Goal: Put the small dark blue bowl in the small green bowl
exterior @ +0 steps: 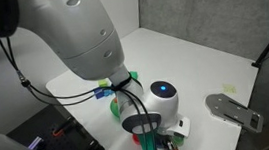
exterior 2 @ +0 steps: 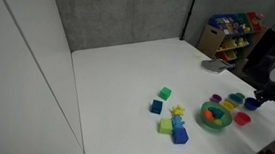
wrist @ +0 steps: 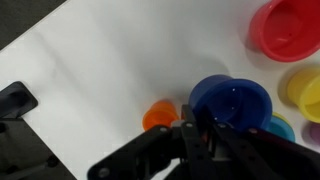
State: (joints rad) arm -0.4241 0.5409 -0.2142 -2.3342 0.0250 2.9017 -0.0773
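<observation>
Wrist view, and the claw (wrist: 200, 130) is right at the near rim of the small dark blue bowl (wrist: 234, 100)! The bowl sits mouth up over the white bench (wrist: 100, 70). An orange piece (wrist: 157, 116) is just beside it on one side and a yellow bowl (wrist: 306, 90) on the other, with a red bowl (wrist: 285, 28) farther back. It's dark fingers against dark plastic, but the claw is pinching that rim.

The bowl looks light, stiff and glossy, so probably slippery. The thin wall is the place to take it, one finger inside and one outside. A gentle squeeze should do, since too hard a pinch could tip or pop it loose.

The small green bowl is not in the wrist view. In an exterior view the little bowls cluster beside the large green bowl (exterior 2: 212, 116), small but distinct in colour.
</observation>
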